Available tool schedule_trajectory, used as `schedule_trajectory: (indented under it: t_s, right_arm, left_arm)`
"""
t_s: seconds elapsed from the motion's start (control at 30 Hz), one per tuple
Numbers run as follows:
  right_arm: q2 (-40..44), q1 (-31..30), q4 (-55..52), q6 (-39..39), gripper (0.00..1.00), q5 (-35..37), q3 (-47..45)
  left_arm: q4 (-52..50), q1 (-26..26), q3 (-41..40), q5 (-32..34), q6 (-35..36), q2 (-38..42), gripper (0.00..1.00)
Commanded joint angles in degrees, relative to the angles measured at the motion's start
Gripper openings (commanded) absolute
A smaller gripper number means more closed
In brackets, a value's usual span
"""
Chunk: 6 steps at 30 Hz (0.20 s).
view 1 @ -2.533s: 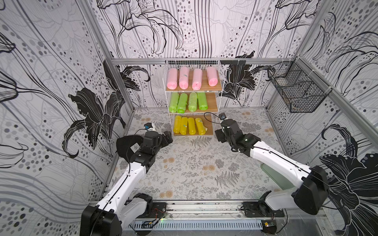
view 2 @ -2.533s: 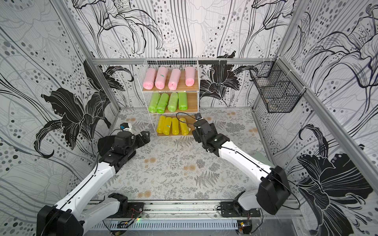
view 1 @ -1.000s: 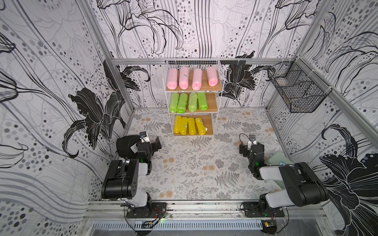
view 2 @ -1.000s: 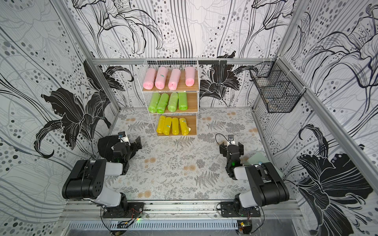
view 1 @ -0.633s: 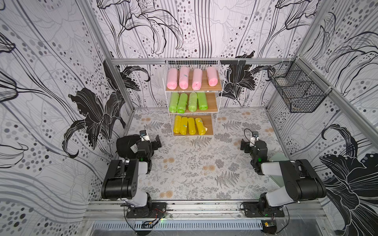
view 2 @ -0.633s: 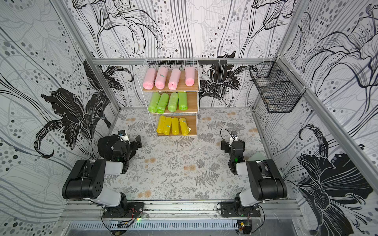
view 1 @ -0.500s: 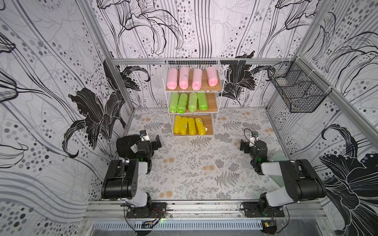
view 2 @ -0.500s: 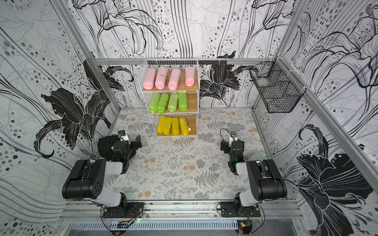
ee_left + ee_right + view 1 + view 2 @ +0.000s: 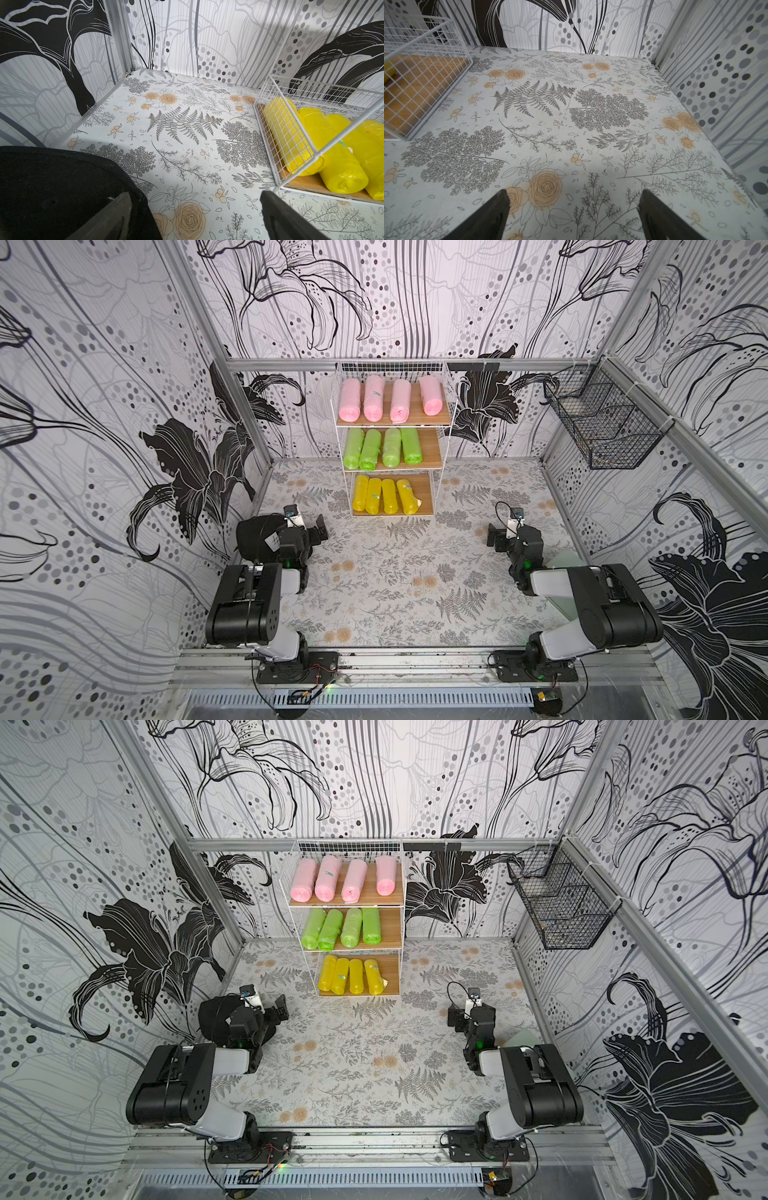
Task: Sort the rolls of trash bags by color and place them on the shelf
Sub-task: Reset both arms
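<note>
The shelf (image 9: 445, 414) stands at the back wall in both top views, a white wire rack with three wooden boards. Several pink rolls (image 9: 374, 400) lie on its top board, several green rolls (image 9: 370, 448) on the middle one, and several yellow rolls (image 9: 382, 495) on the bottom one. My left gripper (image 9: 309, 531) is open and empty, low at the left, a short way in front of the shelf and to its left. In the left wrist view the yellow rolls (image 9: 336, 153) lie behind the wire side. My right gripper (image 9: 498, 537) is open and empty at the right, over bare floral mat (image 9: 571, 124).
A black wire basket (image 9: 606, 431) hangs on the right wall. A black fabric thing (image 9: 253, 535) lies beside the left gripper, against the left wall. A pale green flat object (image 9: 565, 562) lies under the right arm. A metal rail (image 9: 415, 659) runs along the front.
Both arms have drawn back from the shelf and folded up near the front rail. The grippers stayed open. Over the last half second nothing has visibly moved.
</note>
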<state>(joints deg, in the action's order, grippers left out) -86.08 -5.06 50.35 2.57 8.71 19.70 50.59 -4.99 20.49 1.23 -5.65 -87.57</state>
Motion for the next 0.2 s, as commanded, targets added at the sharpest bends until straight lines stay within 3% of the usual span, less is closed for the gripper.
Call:
schedule_trajectory:
  t_s: [0.0,0.17]
  right_arm:
    - [0.0,0.3,-0.8,-0.9,1.00,-0.5,0.6]
    - [0.0,0.3,-0.8,-0.9,1.00,-0.6,0.7]
  left_arm:
    - [1.4,-0.5,0.3,-0.6,0.8,-0.2,0.99]
    - [1.4,-0.5,0.2,-0.8,0.8,-0.2,0.99]
